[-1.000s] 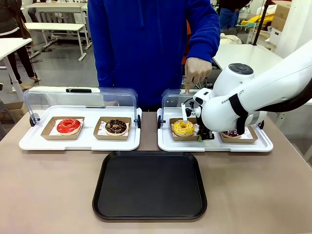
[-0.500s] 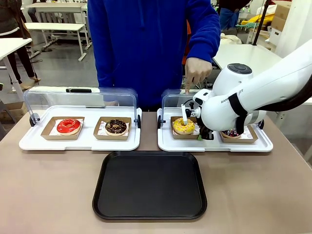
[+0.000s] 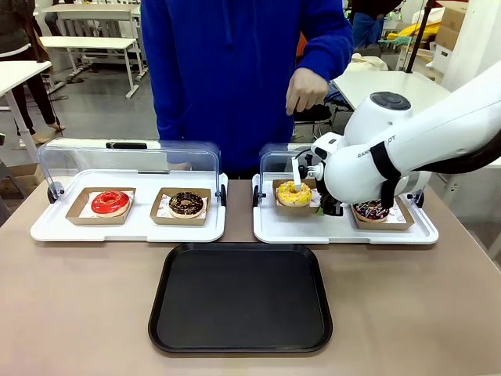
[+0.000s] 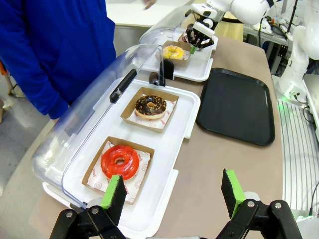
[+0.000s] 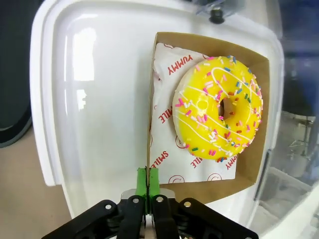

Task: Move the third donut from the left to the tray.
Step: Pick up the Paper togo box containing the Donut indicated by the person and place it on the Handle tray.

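Third donut: in holder, wall pinched by right gripper.
Left gripper: spread, holding nothing.
Tray: bare, just beside.

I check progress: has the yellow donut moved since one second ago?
Yes. The yellow donut in its holder now sits higher and farther back against the white tray, lifted by the right tool.

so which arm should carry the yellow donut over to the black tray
Right. The right gripper is already pinched shut on the edge of the yellow donut's holder, while the left gripper hangs open beside the red donut, far off.
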Available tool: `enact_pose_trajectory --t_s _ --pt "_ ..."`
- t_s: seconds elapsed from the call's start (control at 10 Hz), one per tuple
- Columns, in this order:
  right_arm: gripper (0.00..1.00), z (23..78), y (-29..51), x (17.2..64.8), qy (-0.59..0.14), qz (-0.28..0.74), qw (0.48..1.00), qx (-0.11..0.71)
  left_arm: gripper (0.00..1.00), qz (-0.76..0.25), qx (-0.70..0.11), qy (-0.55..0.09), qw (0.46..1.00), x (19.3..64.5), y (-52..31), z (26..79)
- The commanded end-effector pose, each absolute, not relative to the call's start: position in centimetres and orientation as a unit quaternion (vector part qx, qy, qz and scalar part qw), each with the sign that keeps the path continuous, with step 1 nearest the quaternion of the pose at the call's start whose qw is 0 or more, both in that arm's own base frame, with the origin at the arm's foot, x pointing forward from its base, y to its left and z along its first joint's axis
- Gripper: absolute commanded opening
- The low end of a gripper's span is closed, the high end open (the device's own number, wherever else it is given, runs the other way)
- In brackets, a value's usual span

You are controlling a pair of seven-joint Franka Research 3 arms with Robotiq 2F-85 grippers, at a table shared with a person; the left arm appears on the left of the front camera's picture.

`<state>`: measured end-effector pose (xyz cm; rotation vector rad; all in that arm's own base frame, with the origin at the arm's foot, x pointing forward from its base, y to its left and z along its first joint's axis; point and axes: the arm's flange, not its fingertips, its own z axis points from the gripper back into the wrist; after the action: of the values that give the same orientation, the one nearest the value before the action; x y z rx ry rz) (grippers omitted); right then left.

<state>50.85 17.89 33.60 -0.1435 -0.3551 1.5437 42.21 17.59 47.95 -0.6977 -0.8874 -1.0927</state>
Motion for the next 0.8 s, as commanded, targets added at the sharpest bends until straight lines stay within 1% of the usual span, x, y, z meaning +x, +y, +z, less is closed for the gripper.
enact_pose_trajectory --t_s 0.0,0.2,0.4,0.7 --pt "0.00 36.1 18.0 48.4 -0.179 0.677 0.709 -0.082 1.00 -0.495 -0.317 -0.406 0.700 42.2 17.4 48.2" --pt "0.00 37.7 18.5 46.8 -0.181 0.672 0.713 -0.080 1.00 -0.495 -0.317 -0.406 0.700 42.2 17.4 48.2" --pt "0.00 39.1 19.8 44.8 -0.185 0.674 0.713 -0.058 1.00 -0.495 -0.317 -0.406 0.700 42.2 17.4 48.2" --pt "0.00 40.3 22.2 41.0 -0.182 0.671 0.717 -0.058 1.00 -0.495 -0.317 -0.406 0.700 42.2 17.4 48.2"
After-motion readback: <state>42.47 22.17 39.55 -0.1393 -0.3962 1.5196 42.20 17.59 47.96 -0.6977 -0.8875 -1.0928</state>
